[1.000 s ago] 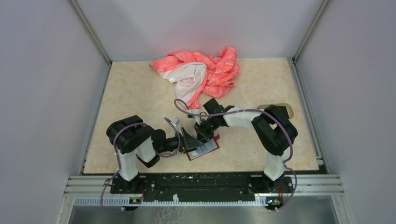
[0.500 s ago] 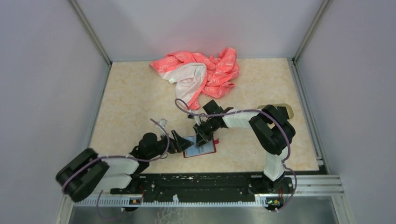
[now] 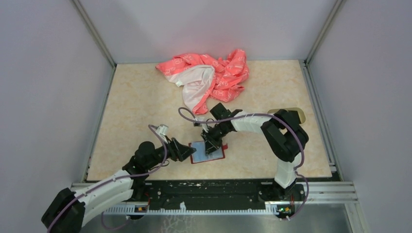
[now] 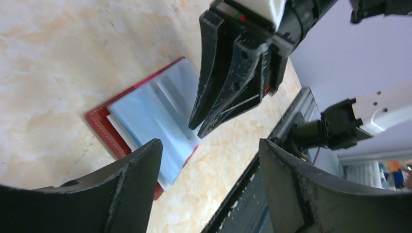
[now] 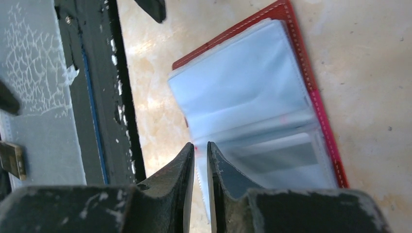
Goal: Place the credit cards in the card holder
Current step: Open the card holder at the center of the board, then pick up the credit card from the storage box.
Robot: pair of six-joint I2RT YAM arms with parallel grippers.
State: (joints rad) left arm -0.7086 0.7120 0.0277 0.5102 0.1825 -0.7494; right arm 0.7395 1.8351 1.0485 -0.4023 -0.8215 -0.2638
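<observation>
Lying open on the table [image 3: 136, 107] near its front edge, the card holder [image 3: 199, 155] had its dark red cover down and its pale grey-blue pockets [image 5: 243, 87] facing up. The right tool [image 3: 212, 144] stood over the holder, tips down on the pocket pages. Its fingers [image 5: 170, 194] were drawn almost together, with only a thin slit between them. Whether a pocket edge was pinched in that slit could not be told. The left tool [image 3: 188, 151] was raised just beside the holder's left edge, pointing at it. Its fingers [image 4: 121, 194] were spread wide with nothing between them, and neither touched the red cover. A pink-and-white cloth [image 3: 206, 77] lay crumpled at the far side of the table, well apart from both.
</observation>
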